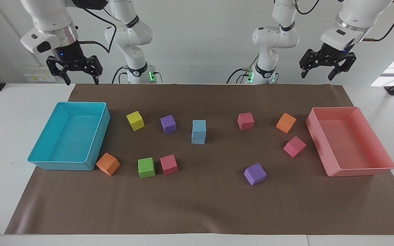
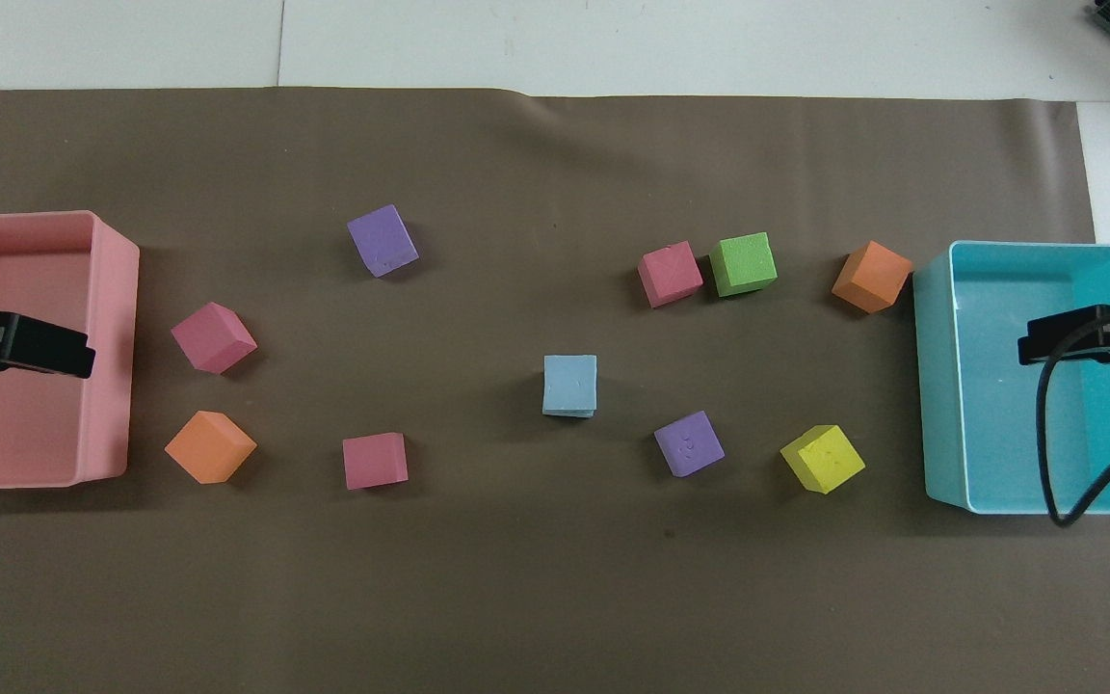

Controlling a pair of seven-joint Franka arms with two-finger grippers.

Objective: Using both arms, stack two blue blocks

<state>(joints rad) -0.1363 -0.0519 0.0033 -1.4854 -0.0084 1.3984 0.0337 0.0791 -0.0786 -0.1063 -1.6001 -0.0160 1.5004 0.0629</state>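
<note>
— Facing view: how do the tools stand?
— Right tool (image 1: 79, 81) and left tool (image 1: 318, 76) hang high with fingers spread, holding nothing.
— The light sky-blue foam cubes?
— Upper blue cube (image 1: 199, 127) sits stacked on lower blue cube (image 1: 198, 140), mid-counter, beside a purple foam cube (image 1: 168, 123).

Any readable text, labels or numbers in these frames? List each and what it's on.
No text can be read in either view.
Yellowish strip label on the wall beside the right arm's claw: too small to read.
Round black marks on the white arm bases: logos, not legible.
The sky-blue foam blocks and the other cubes carry no print.
</note>
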